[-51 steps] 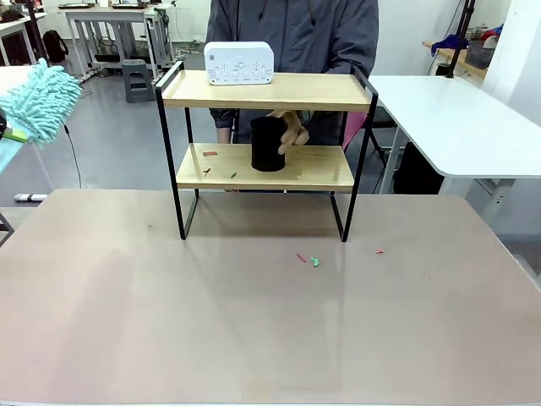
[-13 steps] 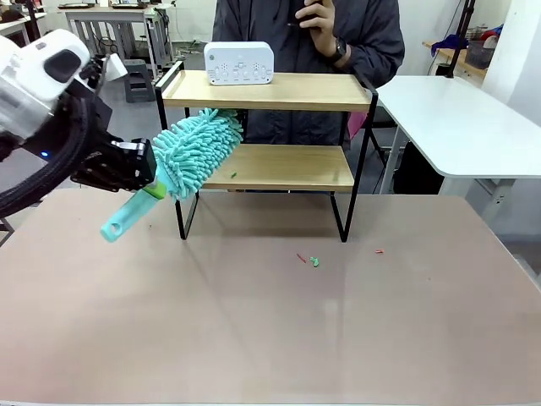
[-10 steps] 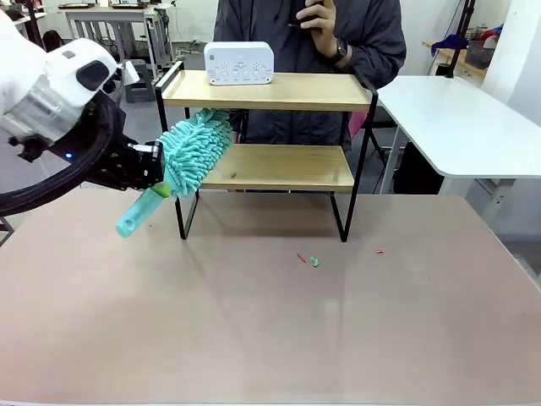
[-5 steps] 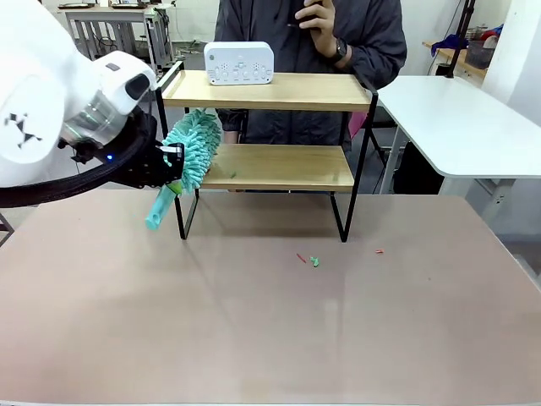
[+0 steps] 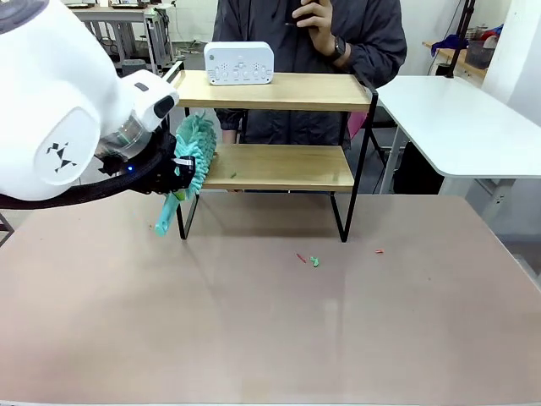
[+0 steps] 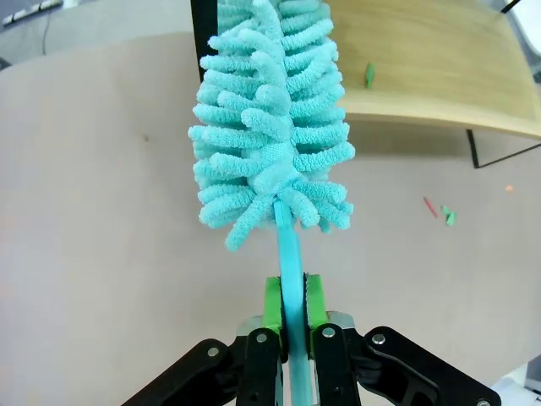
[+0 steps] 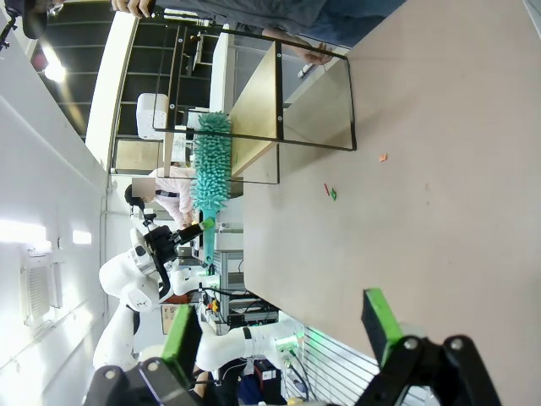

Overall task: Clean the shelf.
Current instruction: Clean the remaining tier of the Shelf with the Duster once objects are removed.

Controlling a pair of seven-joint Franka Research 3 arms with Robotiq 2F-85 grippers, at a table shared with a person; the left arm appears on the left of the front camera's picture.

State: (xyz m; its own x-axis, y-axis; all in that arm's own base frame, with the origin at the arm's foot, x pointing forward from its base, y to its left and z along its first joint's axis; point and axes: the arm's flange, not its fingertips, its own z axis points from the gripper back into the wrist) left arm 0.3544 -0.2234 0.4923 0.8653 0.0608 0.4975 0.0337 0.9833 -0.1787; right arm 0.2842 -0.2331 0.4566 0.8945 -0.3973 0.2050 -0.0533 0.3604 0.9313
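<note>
The shelf (image 5: 279, 167) stands at the table's far middle, two wooden boards in a black frame. My left gripper (image 5: 175, 172) is shut on the handle of a teal fluffy duster (image 5: 196, 145), green pads (image 6: 272, 303) pinching the thin stem. The duster's head (image 6: 270, 118) sits at the left end of the lower board (image 6: 423, 68), by the frame's left post. A small green scrap (image 6: 368, 74) lies on that board. In its wrist view my right gripper (image 7: 279, 331) is open and holds nothing, far from the shelf (image 7: 279, 93).
A white boxy device (image 5: 239, 63) rests on the top board. A person stands behind the shelf, a hand (image 5: 314, 15) raised at the chest. Small green and red scraps (image 5: 314, 261) lie on the brown table (image 5: 254, 338) in front. A white table (image 5: 456, 118) stands at right.
My left arm has moved right toward the shelf. The duster has swung from lying across the lower board's left part to steeper at its left end. The black cup and red scraps are gone.
</note>
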